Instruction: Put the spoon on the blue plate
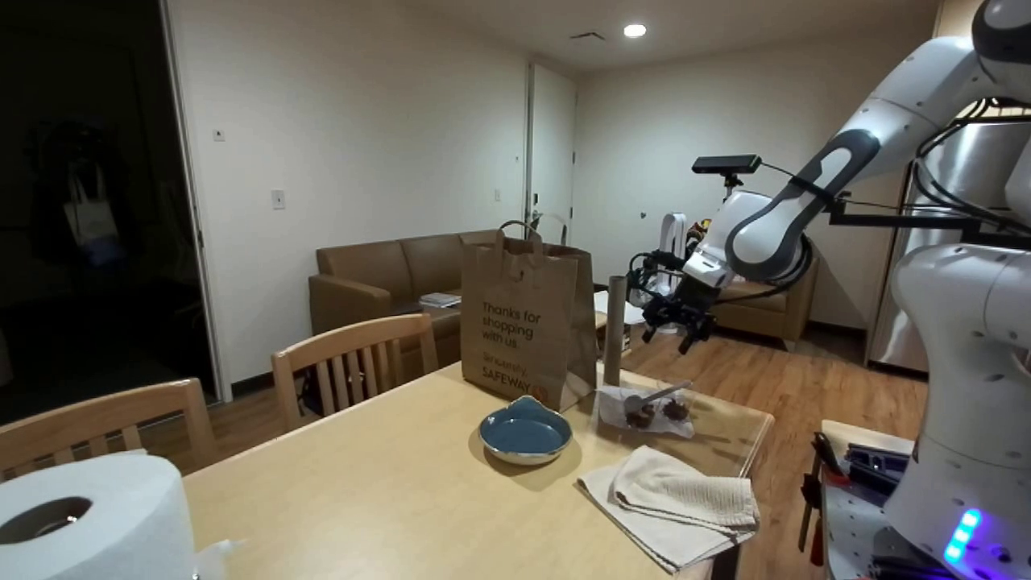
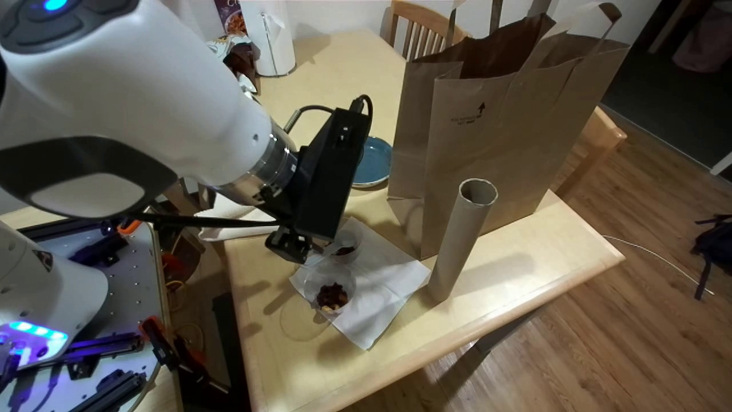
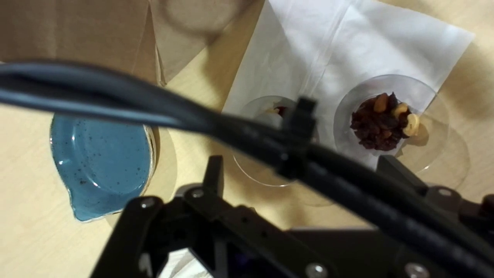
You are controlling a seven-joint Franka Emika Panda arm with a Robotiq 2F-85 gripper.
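Observation:
The light spoon (image 1: 664, 393) lies tilted across a clear cup, its handle up towards the table's end. In an exterior view the spoon (image 2: 330, 248) is partly behind my gripper; in the wrist view a black cable hides it. The blue plate (image 1: 525, 432) sits on the table in front of the paper bag. It also shows in an exterior view (image 2: 374, 162), partly behind the wrist camera, and at the left of the wrist view (image 3: 104, 154). My gripper (image 1: 667, 340) is open and empty, above the cups and spoon; its fingers stand wide apart in the wrist view (image 3: 303, 170).
Clear cups with dried fruit and nuts (image 2: 331, 296) stand on a white napkin (image 2: 380, 286). A tall brown paper bag (image 1: 523, 322) and an upright cardboard tube (image 1: 614, 330) stand close by. A folded white cloth (image 1: 676, 499) lies near the edge. A paper roll (image 1: 153, 515) stands near.

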